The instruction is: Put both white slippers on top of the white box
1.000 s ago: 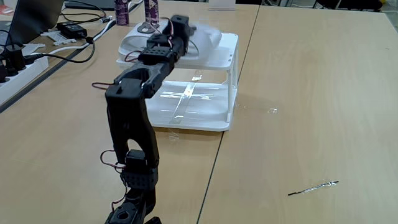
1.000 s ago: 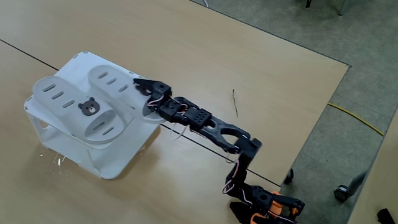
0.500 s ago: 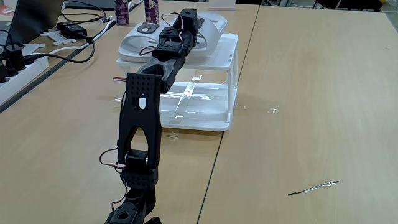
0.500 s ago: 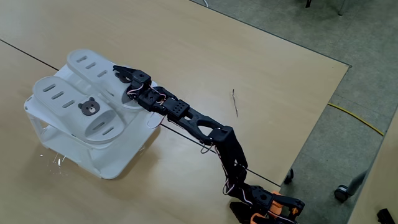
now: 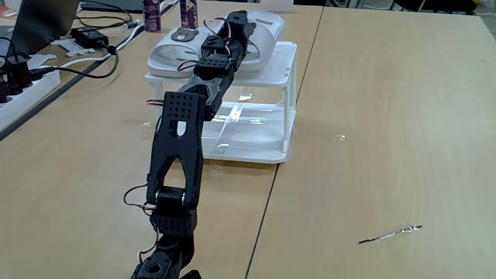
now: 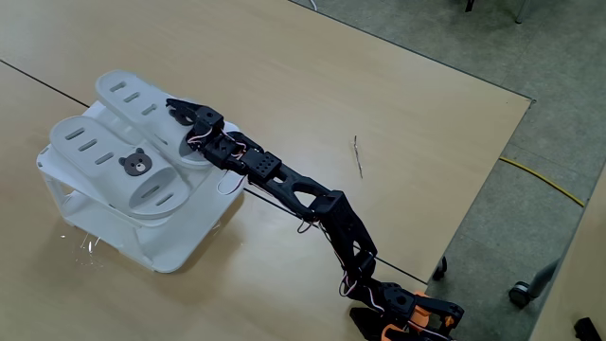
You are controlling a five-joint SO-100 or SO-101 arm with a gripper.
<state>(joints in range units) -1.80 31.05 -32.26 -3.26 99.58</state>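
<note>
The white box (image 6: 180, 244) is a two-tier rack standing on the wooden table, also in a fixed view (image 5: 273, 74). One white slipper (image 6: 95, 156) with a brown bear badge lies flat on its top, seen at the left (image 5: 169, 53). The other white slipper (image 6: 128, 95) lies beside it along the rack's far side, partly over the edge (image 5: 267, 29). My gripper (image 6: 187, 114) reaches over the rack on a stretched-out arm and is shut and pressing against this second slipper at its strap end (image 5: 236, 23). The arm hides the strap itself.
A power strip (image 5: 19, 81), cables, an adapter and a laptop crowd the back left of the table, with two bottles (image 5: 151, 12) behind the rack. A thin metal pin (image 5: 391, 231) lies on the table right of the arm. The table edge (image 6: 483, 180) runs near the arm's base.
The arm has stretched out and slid the second slipper further across the rack top, away from the base, until it lies alongside the bear-badge slipper. That slipper has not moved.
</note>
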